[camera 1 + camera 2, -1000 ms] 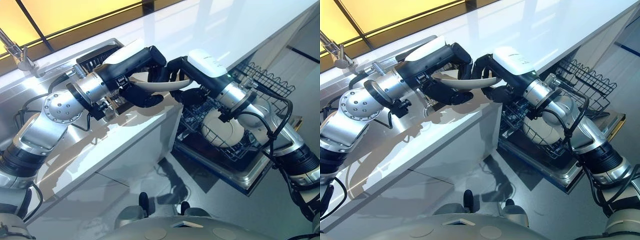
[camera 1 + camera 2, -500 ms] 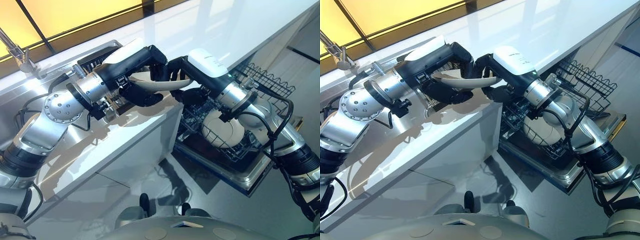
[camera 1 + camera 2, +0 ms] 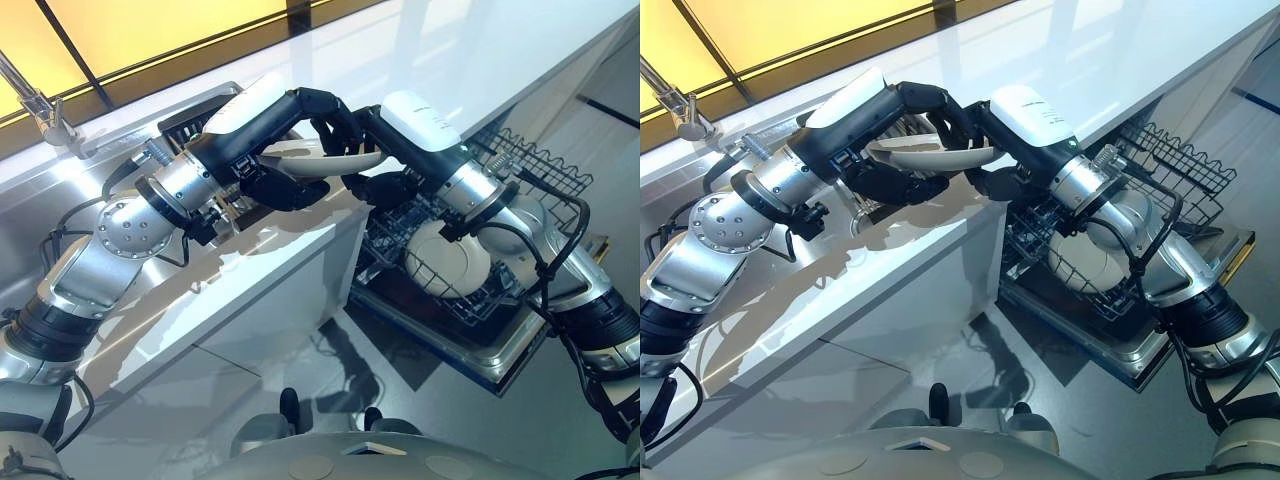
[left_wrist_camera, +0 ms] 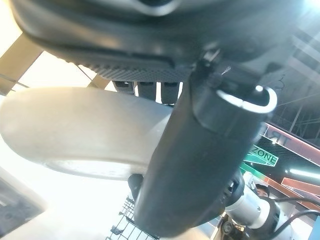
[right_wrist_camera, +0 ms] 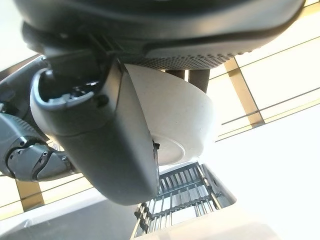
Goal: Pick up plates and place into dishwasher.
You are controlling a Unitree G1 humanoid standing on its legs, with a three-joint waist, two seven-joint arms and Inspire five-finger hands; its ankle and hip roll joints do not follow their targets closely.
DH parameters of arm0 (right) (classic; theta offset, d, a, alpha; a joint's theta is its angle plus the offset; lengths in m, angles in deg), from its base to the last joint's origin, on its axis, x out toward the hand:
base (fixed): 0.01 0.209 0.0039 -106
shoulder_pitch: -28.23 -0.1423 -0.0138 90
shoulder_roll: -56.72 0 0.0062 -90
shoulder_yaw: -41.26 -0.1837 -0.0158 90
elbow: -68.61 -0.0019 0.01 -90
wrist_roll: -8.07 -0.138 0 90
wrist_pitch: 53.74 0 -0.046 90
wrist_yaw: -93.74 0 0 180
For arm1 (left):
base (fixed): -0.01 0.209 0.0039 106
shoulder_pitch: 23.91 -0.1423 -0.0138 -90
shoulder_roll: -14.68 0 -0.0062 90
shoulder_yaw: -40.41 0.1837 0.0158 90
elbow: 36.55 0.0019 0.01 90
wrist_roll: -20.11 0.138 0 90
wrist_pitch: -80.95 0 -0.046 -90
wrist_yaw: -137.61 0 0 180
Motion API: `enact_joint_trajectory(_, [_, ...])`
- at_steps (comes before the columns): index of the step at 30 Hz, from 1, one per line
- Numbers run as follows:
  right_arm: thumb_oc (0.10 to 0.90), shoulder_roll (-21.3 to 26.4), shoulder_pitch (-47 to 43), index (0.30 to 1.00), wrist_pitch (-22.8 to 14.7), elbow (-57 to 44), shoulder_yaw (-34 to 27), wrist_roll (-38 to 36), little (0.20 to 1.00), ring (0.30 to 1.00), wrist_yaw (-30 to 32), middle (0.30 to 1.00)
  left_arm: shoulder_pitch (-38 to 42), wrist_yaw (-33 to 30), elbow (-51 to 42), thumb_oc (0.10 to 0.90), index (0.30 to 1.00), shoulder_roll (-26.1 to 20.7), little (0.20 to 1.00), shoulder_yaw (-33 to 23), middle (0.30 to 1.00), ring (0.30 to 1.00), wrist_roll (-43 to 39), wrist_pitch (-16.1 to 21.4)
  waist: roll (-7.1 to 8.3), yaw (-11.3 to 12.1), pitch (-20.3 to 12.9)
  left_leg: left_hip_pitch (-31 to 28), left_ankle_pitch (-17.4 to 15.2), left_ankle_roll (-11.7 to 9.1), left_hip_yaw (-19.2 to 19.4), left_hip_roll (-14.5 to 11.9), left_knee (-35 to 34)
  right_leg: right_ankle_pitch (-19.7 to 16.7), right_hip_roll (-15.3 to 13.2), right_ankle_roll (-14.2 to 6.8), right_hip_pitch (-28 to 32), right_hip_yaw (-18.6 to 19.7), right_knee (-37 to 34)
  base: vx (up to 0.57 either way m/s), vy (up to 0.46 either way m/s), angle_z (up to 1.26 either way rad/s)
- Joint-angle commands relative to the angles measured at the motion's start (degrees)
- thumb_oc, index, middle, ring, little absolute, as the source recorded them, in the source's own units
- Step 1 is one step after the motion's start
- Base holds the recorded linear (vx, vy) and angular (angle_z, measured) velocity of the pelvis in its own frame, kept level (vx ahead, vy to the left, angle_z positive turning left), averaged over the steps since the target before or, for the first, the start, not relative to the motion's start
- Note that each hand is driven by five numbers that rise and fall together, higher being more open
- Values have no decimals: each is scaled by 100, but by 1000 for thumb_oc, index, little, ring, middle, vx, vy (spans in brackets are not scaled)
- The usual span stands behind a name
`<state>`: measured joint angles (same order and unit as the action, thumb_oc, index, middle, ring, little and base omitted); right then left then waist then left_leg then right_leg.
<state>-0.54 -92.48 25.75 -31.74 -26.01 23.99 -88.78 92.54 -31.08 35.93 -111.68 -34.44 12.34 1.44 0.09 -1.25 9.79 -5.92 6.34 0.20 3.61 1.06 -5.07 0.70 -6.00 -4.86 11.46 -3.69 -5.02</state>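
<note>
The right hand grips one white plate (image 3: 318, 158) held above the white tabletop (image 3: 250, 270): the left hand (image 3: 285, 180) is opening its fingers round the opposite rim. Legible writing: "ZONE".

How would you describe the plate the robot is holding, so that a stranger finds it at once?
Look above the edge of the white counter, left of the open dishwasher rack. There the right hand grips one pale plate in the air, the left hand opening around it; the other plate stands in the rack.
</note>
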Motion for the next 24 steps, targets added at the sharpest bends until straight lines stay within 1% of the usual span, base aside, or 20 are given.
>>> enact_joint_trajectory(1, [100, -202, -220, 300, -539, -255, -427, 39, 200, 300, 555, 300, -65, -529, 175, 800, 900, 219, 900, -761, 900, 900, -257, 221, 89, 106, -842, -124, -695, -30, 76, 231, 7, -395, 239, -171, -465, -223, 4, 0, 0, 0])
enact_joint_trajectory(2, [100, -218, -235, 300, -535, -235, -411, 53, 200, 300, 587, 300, -49, -578, 204, 800, 900, 235, 900, -734, 900, 900, -250, 180, 91, 109, -844, -125, -694, -31, 76, 231, 7, -395, 239, -173, -462, -232, 2, 39, -6, 1])
enact_joint_trajectory(4, [100, -253, -279, 300, -528, -128, -413, -7, 200, 300, 724, 300, -24, -730, 284, 800, 900, 255, 900, -724, 900, 900, -220, 308, 100, 112, -859, -148, -747, -33, 69, 227, 7, -342, 245, -180, -440, -238, 6, 25, -7, 1])
enact_joint_trajectory(5, [100, -254, -288, 300, -528, -119, -411, -14, 200, 300, 737, 300, -18, -746, 289, 800, 900, 253, 900, -723, 900, 900, -223, 318, 105, 112, -851, -118, -689, -32, 80, 227, 7, -395, 243, -170, -468, -240, 3, 0, 0, 0])
enact_joint_trajectory(8, [100, -414, -126, 300, -545, -154, -539, -38, 200, 300, 873, 300, -223, -903, 225, 800, 900, 390, 900, -959, 900, 900, -251, 473, 112, 120, -859, -100, -685, -29, 91, 215, 7, -395, 236, -165, -501, -220, 23, 0, 0, 0])
enact_joint_trajectory(11, [100, -505, 39, 300, -532, -237, -572, 126, 200, 300, 862, 300, -428, -959, 171, 800, 900, 507, 900, -1105, 900, 900, -136, 631, 109, 128, -857, -94, -687, -18, 68, 222, 7, -404, 235, -163, -506, -200, 11, 0, 0, 0])
enact_joint_trajectory(14, [100, -522, 49, 300, -506, -209, -575, 68, 200, 300, 815, 300, -473, -1024, 182, 800, 900, 562, 900, -1123, 900, 900, -28, 705, 113, 131, -854, -95, -690, -14, 54, 226, 7, -404, 240, -153, -496, -202, 2, 0, 0, 0])
enact_joint_trajectory(17, [100, -579, 31, 300, -437, -130, -565, 77, 200, 300, 868, 300, -451, -1070, 194, 800, 900, 603, 900, -1106, 900, 900, 0, 681, 119, 145, -846, -100, -694, -16, 44, 228, 7, -409, 229, -156, -489, -227, 2, 19, -3, 1])
enact_joint_trajectory(18, [100, -584, 31, 300, -423, -118, -560, 83, 200, 300, 880, 300, -452, -1067, 198, 800, 900, 605, 900, -1102, 900, 900, -8, 672, 115, 148, -855, -128, -753, -18, 32, 228, 7, -356, 229, -166, -460, -229, 3, 0, 0, 0])
enact_joint_trajectory(19, [100, -597, 27, 300, -383, -98, -558, 101, 200, 300, 906, 300, -444, -1072, 202, 800, 900, 611, 900, -1104, 900, 900, -33, 657, 117, 153, -847, -98, -692, -17, 34, 234, 7, -413, 224, -156, -490, -236, 2, 0, 0, 0])
enact_joint_trajectory(24, [100, -656, 100, 300, -261, 10, -609, 180, 200, 300, 1018, 300, -478, -1100, 213, 800, 900, 653, 900, -1131, 900, 900, -33, 626, 116, 155, -843, -96, -703, -3, 18, 256, 7, -418, 211, -159, -507, -233, 2, 6, -1, 0])
